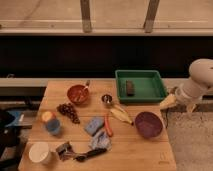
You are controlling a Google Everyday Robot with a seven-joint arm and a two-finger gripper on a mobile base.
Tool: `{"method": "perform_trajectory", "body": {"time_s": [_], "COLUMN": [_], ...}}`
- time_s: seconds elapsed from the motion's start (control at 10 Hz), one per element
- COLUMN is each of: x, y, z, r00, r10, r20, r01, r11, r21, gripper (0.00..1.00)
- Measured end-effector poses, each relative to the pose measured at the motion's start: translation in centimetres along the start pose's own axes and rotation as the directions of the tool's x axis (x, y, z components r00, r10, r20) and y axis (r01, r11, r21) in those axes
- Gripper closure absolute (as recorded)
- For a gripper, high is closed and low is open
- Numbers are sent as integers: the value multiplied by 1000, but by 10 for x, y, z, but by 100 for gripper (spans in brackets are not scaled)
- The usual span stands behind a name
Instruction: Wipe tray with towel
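Hand (180, 104) released, empty, tray (148, 88) just beside it. Towel (100, 141) well apart across surface (135, 150), near blue sponge (93, 125): could grab wrong one.

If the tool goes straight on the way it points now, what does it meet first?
The tool, right of the green tray, points downward; probably the floor beside the table comes first, but depth is unclear.

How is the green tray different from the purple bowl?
The green tray is rectangular; the purple bowl is round. The tray is wider than the bowl. The tray holds a small dark thing; the bowl looks empty. Both sit at the same end of the wooden table. The gripper hangs just beyond that end, fingers open.
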Motion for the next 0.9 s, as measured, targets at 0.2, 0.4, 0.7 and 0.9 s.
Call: {"method": "perform_trajectory", "body": {"time_s": [0.2, 0.4, 0.7, 0.9], "x": [-4, -4, 8, 9], "y": [28, 79, 161, 158], "z": [7, 16, 26, 26], "r00": [998, 985, 942, 941], "r10": [-67, -170, -332, -335], "r20": [-17, -40, -54, -56], "r01": [67, 170, 330, 333], "r11": [998, 985, 943, 942], "r21": [2, -4, -46, -42], "gripper": [20, 20, 20, 20]}}
